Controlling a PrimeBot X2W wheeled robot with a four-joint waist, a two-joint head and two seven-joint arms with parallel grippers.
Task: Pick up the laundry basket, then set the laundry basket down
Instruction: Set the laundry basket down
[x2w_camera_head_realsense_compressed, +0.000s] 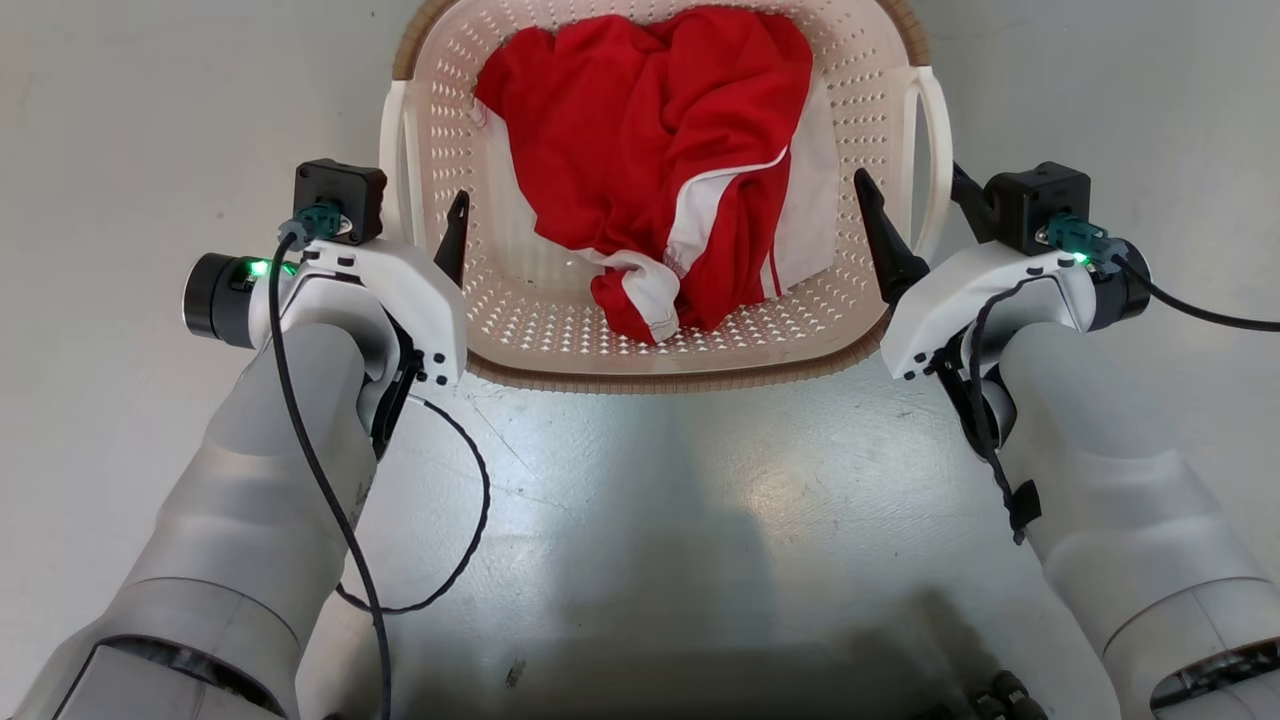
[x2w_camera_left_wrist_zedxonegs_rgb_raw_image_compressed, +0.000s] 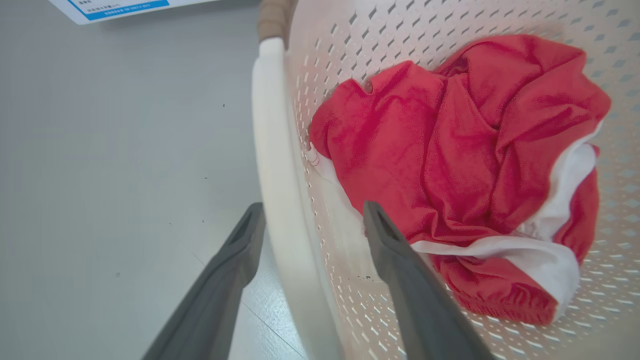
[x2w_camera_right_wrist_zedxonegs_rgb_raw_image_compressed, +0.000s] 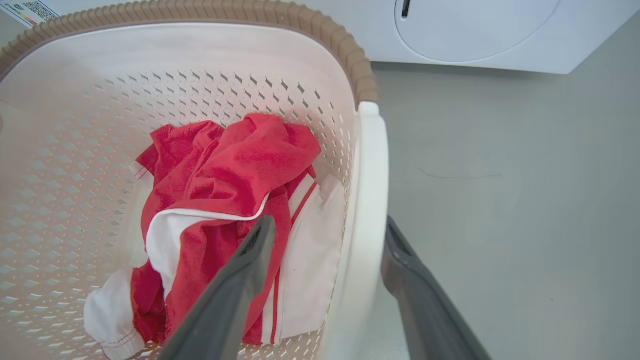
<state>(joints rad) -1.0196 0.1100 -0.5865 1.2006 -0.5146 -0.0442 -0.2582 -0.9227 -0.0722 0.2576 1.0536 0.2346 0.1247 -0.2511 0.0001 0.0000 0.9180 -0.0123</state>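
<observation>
Cream perforated plastic, the laundry basket (x2w_camera_head_realsense_compressed: 640, 378) sits on the grey floor (x2w_camera_head_realsense_compressed: 640, 520) straight ahead, with red clothing (x2w_camera_head_realsense_compressed: 650, 130) heaped inside. The left gripper (x2w_camera_left_wrist_zedxonegs_rgb_raw_image_compressed: 314, 209) stands spread astride the left handle (x2w_camera_left_wrist_zedxonegs_rgb_raw_image_compressed: 272, 150), one finger outside and one inside. The right gripper (x2w_camera_right_wrist_zedxonegs_rgb_raw_image_compressed: 330, 224) straddles the right handle (x2w_camera_right_wrist_zedxonegs_rgb_raw_image_compressed: 370, 190) likewise, unclamped, so closing both should give a balanced lift.

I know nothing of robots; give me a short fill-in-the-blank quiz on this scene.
The cream-white perforated plastic laundry basket holds a crumpled ____ and white garment.
The left gripper and right gripper each straddle a white side ____.
The basket's woven-look rim is ____.
Missing: red; handle; brown.
</observation>
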